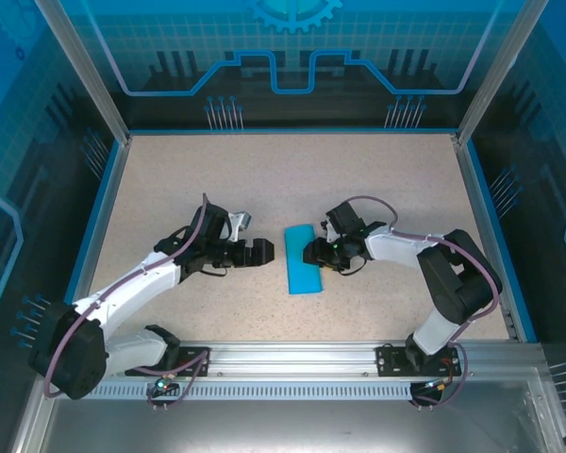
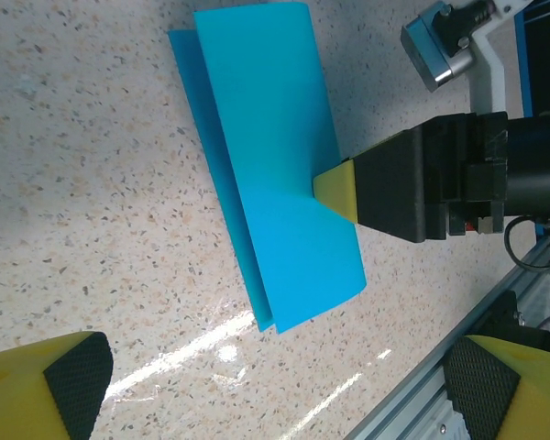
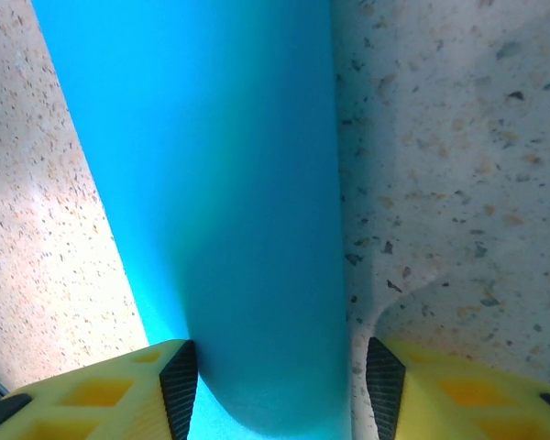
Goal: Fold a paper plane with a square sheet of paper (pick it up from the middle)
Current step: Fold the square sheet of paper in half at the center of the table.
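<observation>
The square sheet of paper (image 1: 302, 260), bright cyan-blue, lies on the speckled table folded over into a long rectangle with a loose rounded fold; no paper plane shape is in view. In the left wrist view the upper flap (image 2: 270, 165) overlaps the lower one. My right gripper (image 1: 308, 253) is at the paper's right edge, and its yellow fingertip (image 2: 337, 186) touches that edge. Its jaws (image 3: 282, 394) stand apart around the bulging fold (image 3: 229, 183); the left pad (image 3: 179, 385) touches it, while the right pad (image 3: 385, 385) is clear. My left gripper (image 1: 269, 251) is wide open (image 2: 280, 380), just left of the paper, holding nothing.
An aluminium rail (image 1: 292, 357) carrying both arm bases runs along the near edge. A blue rim (image 1: 94, 217) and dark walls enclose the table. Bare tabletop (image 1: 292, 179) extends behind the paper.
</observation>
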Robot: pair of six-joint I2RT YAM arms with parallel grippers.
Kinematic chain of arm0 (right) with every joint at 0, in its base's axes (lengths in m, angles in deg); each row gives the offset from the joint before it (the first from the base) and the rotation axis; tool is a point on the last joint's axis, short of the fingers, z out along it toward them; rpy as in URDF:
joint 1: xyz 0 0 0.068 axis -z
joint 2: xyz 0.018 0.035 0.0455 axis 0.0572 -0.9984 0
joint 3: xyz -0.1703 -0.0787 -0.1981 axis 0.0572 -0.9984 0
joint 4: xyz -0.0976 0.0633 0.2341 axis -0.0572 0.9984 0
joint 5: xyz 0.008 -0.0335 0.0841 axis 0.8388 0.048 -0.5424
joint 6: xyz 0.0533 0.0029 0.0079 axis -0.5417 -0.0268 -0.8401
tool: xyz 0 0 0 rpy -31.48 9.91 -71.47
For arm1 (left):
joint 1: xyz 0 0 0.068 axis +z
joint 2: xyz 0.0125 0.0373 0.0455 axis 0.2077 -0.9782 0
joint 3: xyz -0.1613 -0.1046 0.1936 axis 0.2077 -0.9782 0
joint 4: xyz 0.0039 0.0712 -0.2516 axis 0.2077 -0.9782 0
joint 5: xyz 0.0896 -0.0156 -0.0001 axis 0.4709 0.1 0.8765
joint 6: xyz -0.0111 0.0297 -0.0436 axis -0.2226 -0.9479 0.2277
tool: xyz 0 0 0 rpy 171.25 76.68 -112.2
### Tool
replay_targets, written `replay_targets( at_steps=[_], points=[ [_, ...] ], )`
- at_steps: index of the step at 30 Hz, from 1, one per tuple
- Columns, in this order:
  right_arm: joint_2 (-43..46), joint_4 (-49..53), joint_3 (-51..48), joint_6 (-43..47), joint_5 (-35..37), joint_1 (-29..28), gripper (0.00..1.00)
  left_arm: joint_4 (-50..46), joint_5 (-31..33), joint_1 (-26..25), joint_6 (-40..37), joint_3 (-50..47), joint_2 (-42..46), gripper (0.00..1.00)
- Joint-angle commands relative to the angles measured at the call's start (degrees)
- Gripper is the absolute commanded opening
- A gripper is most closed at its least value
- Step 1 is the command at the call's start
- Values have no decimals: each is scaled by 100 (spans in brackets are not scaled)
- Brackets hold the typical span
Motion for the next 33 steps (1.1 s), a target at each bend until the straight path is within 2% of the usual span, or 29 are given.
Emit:
replay_targets(
  at_steps=[1, 5, 9, 16, 23, 30, 33],
  points=[
    [-107, 81, 121, 233, -323, 61, 56, 150, 28, -67, 130, 186, -74, 99],
    [-215, -304, 116, 212, -682, 63, 57, 133, 87, -67, 141, 192, -74, 99],
    [-457, -231, 374, 287, -748, 64, 58, 76, 155, -74, 129, 231, -57, 99],
    [-525, -417, 455, 150, -847, 64, 47, -7, 286, -69, 90, 264, -33, 98],
    [-8, -1265, 263, -622, -838, 64, 40, -24, 654, -72, 174, 351, -5, 99],
    [126, -1942, 262, -1168, -860, 64, 40, -193, 994, -74, 203, 451, 155, 98],
    [7, -2512, -132, -1609, -640, 74, 41, -182, 1023, -74, 218, 442, 211, 98]
  ],
)
